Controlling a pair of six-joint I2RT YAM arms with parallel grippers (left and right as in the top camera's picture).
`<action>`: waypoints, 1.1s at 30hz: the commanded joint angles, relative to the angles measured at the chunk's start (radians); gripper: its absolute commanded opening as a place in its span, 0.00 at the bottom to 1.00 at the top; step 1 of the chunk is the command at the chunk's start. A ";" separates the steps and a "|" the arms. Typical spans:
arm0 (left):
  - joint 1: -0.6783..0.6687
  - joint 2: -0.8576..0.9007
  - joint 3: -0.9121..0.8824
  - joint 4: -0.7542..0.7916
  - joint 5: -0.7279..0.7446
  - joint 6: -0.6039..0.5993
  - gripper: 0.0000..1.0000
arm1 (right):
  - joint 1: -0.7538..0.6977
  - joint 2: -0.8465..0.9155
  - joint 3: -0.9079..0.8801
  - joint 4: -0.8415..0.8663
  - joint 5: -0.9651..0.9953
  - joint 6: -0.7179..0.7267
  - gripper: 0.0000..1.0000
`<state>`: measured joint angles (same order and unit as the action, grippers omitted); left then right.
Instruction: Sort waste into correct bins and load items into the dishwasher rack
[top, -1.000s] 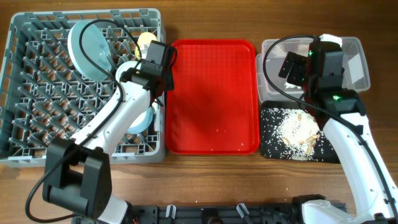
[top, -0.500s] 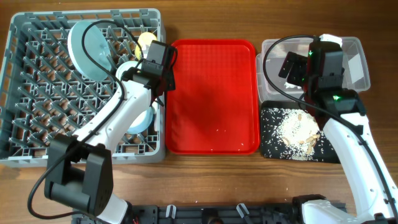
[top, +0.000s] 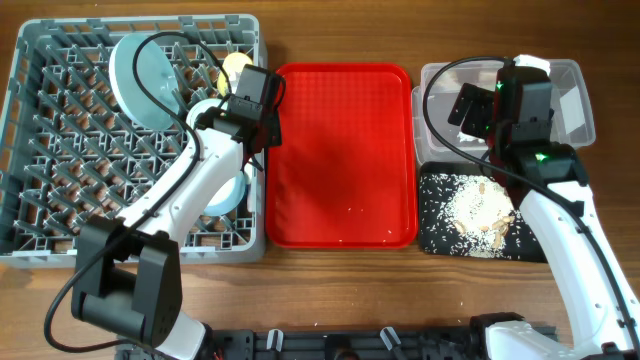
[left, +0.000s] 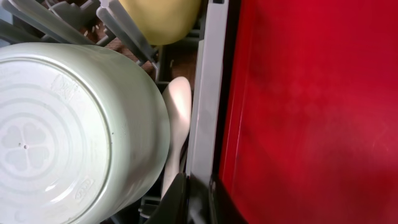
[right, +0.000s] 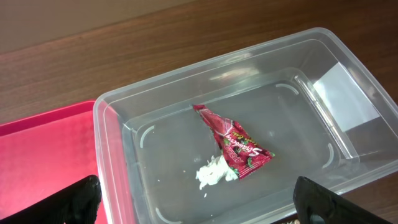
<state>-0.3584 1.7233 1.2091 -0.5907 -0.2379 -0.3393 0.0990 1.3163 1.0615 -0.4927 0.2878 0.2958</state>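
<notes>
Rack (top: 40, 150): stiff grey crate with upright pegs, spreading away to the left of the left pincer.
Plate (top: 140, 70): propped on edge among the pegs, beyond the left pincer and to its left.
Bowl (left: 74, 130): upside down, just left of the left pincer. It looks like light, smooth plastic and is likely slippery on its round wall.
Spoon (left: 178, 109): straight ahead of the left pincer, in the slot between the bowl and the rack's wall. It looks thin, light and stiff, and the handle end is the place to hold it.
Left pincer (left: 189, 202): at the spoon's handle end. Only the dark fingertips show, so I cannot tell whether it grips or has let go.
Room here: tight, so a straight lift seems safest.
Red tray (top: 340, 120): flat, just right of the left pincer, nearly bare.
Tub (right: 118, 162): clear, under the right pincer.
Wrapper (right: 233, 146): on the tub's floor, touching what looks like the tissue (right: 211, 174). Both look light and soft.
Right pincer (right: 199, 202): released, fingers wide apart, holding nothing, with open air around it.
Black tray (top: 435, 230): just behind the right pincer, holding the rice scraps (top: 480, 210).
</notes>
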 joint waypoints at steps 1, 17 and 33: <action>0.000 0.020 -0.012 -0.050 0.021 -0.033 0.05 | -0.005 0.010 0.012 0.002 -0.010 -0.007 1.00; 0.003 -0.036 0.040 -0.029 -0.051 -0.032 0.43 | -0.005 0.010 0.012 0.002 -0.010 -0.008 1.00; 0.003 -0.341 0.149 -0.030 -0.066 -0.061 1.00 | -0.005 0.010 0.012 0.002 -0.010 -0.008 1.00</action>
<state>-0.3584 1.3708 1.3598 -0.6147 -0.2909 -0.3840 0.0990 1.3163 1.0615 -0.4931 0.2878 0.2958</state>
